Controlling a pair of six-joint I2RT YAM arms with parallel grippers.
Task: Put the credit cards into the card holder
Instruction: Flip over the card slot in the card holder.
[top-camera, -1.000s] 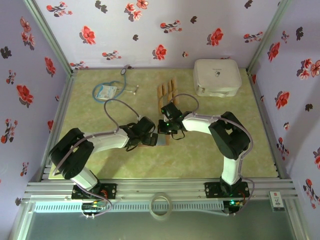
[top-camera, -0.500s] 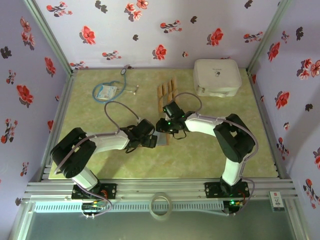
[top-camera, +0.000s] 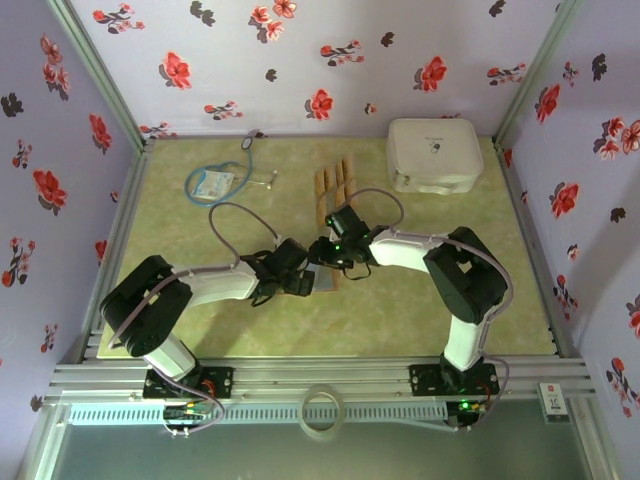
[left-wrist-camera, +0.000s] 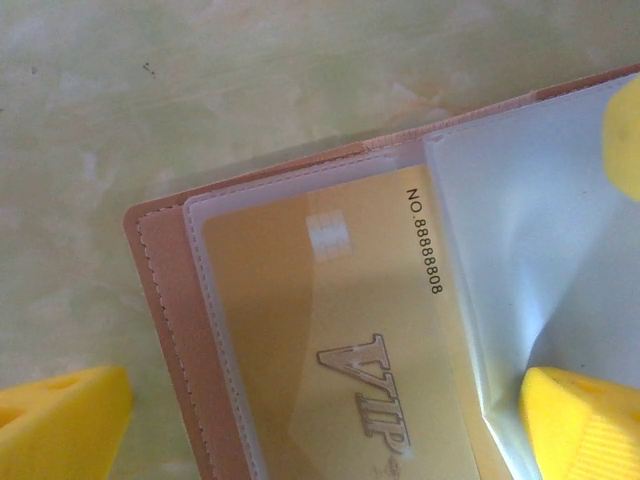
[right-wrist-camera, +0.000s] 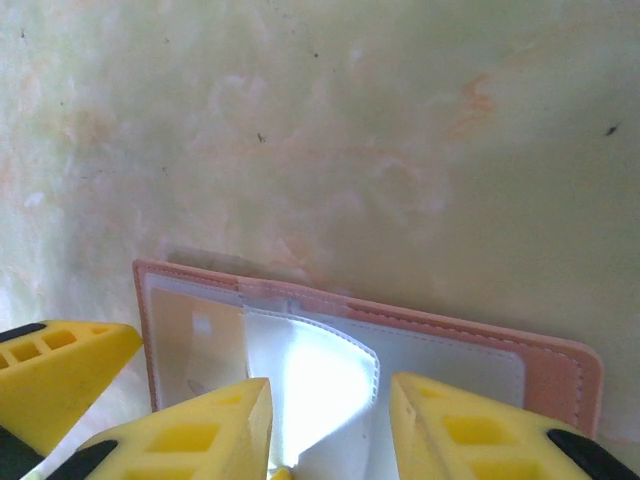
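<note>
**A:** Two questions: who has what, and where's the next pickup?

**B:** Left gripper is spread full wide, holding nothing, with one finger off the side of the open card holder and the other over it. The holder lies flat at mid-table under both wrists. A gold VIP card is seated in its clear pocket.

**A:** Right side?

**B:** Right gripper is part open, low over the holder. The clear sleeve flap stands up between the jaws. Nothing clamped that I can see.

**A:** Loose cards?

**B:** None that I can see; a slatted wooden rack lies on the table. It's beyond the right gripper toward the back wall. Its slats run near-to-far, slightly tilted.

**A:** Who works the flap?

**B:** Right arm, I'd say. It's nearer. Left looks placed to steady the holder.
</note>
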